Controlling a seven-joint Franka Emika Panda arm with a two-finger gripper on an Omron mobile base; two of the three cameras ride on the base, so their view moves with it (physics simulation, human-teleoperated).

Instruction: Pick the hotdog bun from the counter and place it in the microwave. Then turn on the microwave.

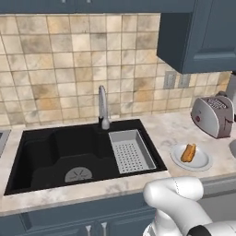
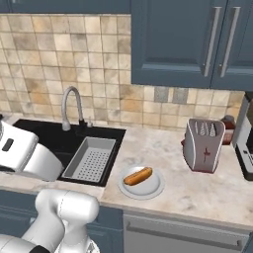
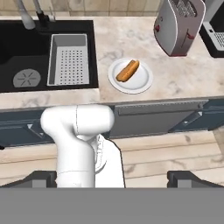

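Golden-brown lumpy hotdog bun lying on white plate, counter beneath, pincer fingers wide apart, holding nothing

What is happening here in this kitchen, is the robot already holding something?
Not yet. The hotdog bun lies on a white plate on the counter, between the sink and the toaster. The gripper is high above the floor, jaws open and empty, looking down at the counter. Nothing is grasped.
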